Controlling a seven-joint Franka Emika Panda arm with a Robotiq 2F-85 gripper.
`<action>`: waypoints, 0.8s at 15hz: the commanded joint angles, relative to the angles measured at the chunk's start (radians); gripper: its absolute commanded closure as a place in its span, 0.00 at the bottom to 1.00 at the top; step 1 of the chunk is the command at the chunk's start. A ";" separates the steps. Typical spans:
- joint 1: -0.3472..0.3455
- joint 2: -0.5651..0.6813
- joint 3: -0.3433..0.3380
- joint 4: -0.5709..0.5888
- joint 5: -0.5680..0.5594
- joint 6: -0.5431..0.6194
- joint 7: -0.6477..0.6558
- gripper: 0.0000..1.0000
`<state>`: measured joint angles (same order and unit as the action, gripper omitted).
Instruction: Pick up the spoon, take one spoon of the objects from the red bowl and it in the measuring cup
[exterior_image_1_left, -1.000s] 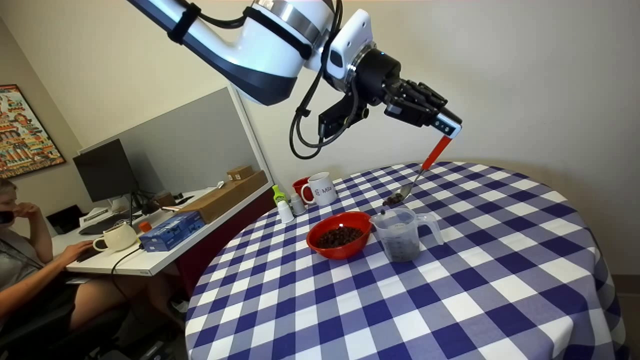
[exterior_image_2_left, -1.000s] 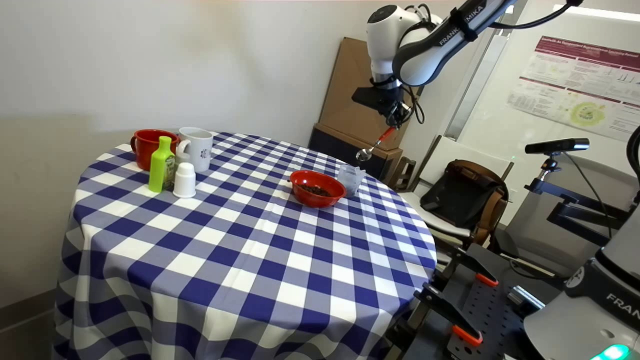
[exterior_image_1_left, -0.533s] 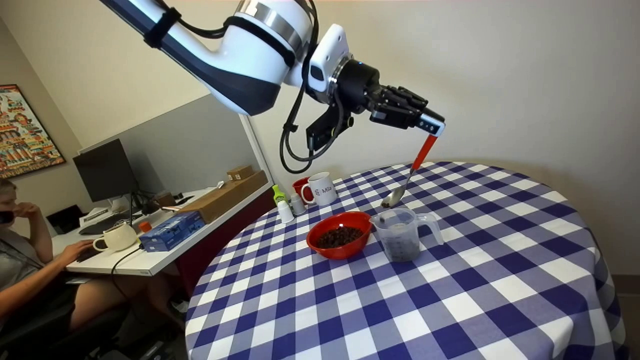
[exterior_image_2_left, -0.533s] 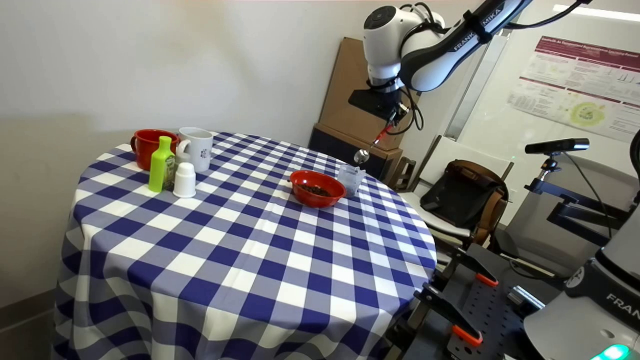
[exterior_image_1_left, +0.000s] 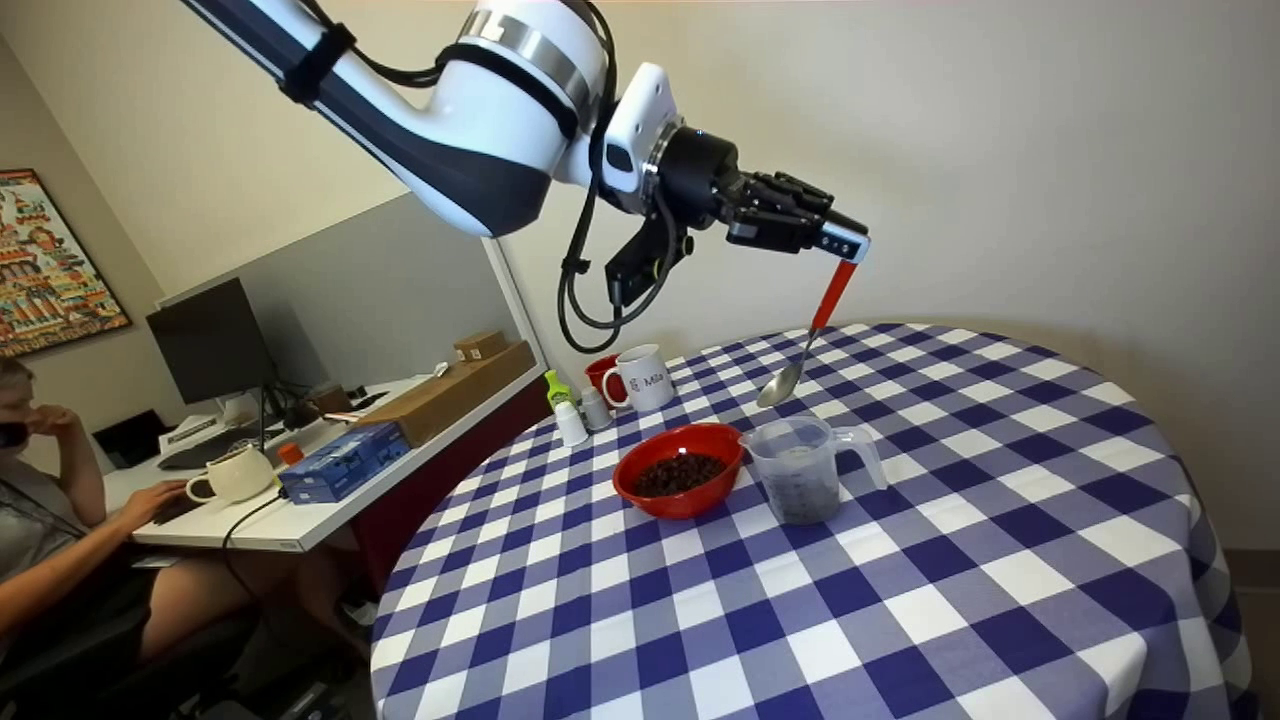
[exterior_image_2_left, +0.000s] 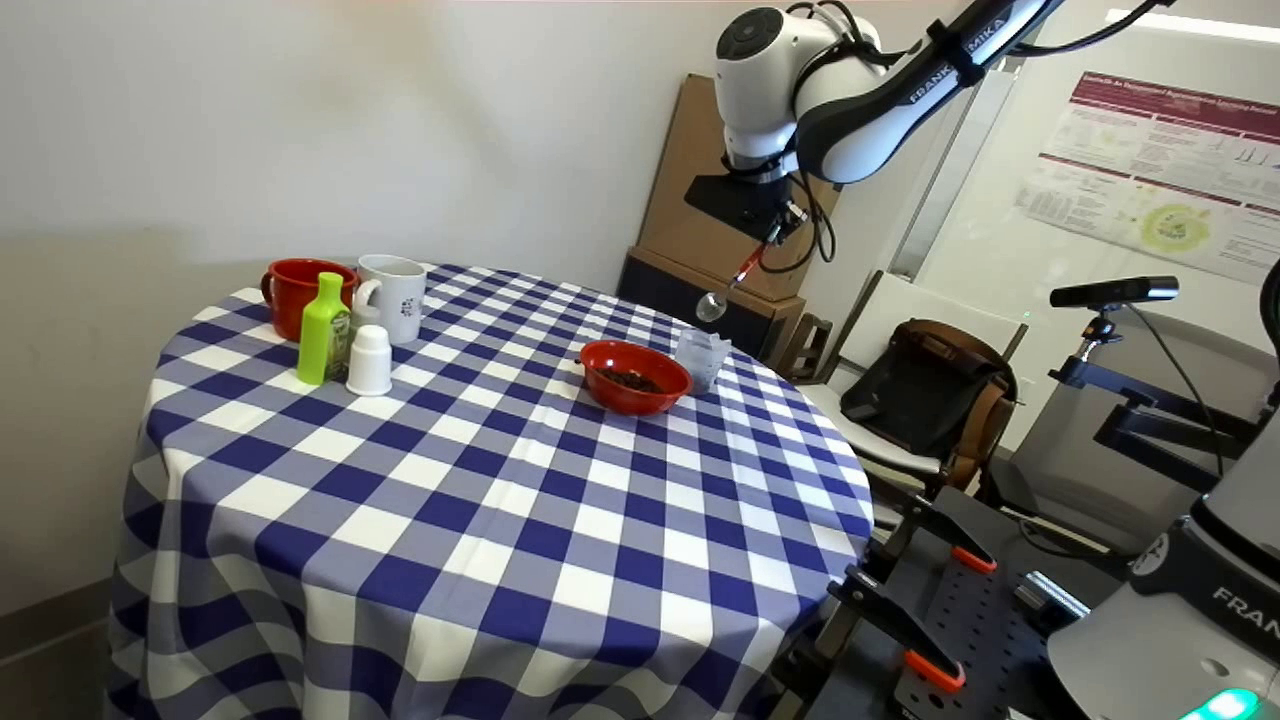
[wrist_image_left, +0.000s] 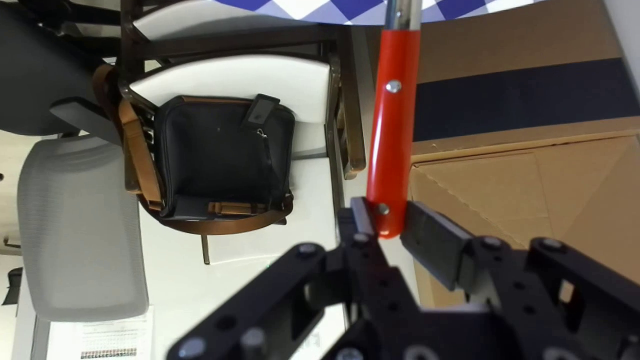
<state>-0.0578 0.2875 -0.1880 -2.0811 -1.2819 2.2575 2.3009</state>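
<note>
My gripper (exterior_image_1_left: 846, 242) is shut on the end of the spoon's red handle (exterior_image_1_left: 834, 294); the wrist view shows the fingertips (wrist_image_left: 387, 215) pinching the handle (wrist_image_left: 392, 130). The spoon's scoop (exterior_image_1_left: 781, 384) tilts downward, apart from and above the measuring cup's rim. No dark bits show on it. The clear measuring cup (exterior_image_1_left: 800, 475) stands upright, its lower part greyish; its contents are unclear. The red bowl (exterior_image_1_left: 682, 508) is beside it, with dark bits (exterior_image_1_left: 680, 474) inside. An exterior view also shows scoop (exterior_image_2_left: 711, 306), cup (exterior_image_2_left: 703, 360) and bowl (exterior_image_2_left: 632, 401).
A white mug (exterior_image_2_left: 392, 295), a red mug (exterior_image_2_left: 298, 300), a green bottle (exterior_image_2_left: 323, 335) and a white shaker (exterior_image_2_left: 370, 362) stand together on the checked tablecloth (exterior_image_2_left: 470, 560). A chair with a black bag (exterior_image_2_left: 915, 385) and cardboard boxes (exterior_image_2_left: 690, 200) are beyond the table edge.
The gripper has moved toward the red bowl's side with the spoon, and the scoop has tipped further down. Dark bits on the scoop a second ago are gone from it.
</note>
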 joint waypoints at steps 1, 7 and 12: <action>-0.020 -0.027 0.023 -0.016 -0.031 0.000 0.011 0.93; -0.071 -0.116 0.042 -0.091 0.058 0.127 -0.214 0.93; -0.129 -0.217 0.022 -0.224 0.293 0.261 -0.557 0.93</action>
<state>-0.1533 0.1623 -0.1615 -2.1964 -1.1007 2.4604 1.9190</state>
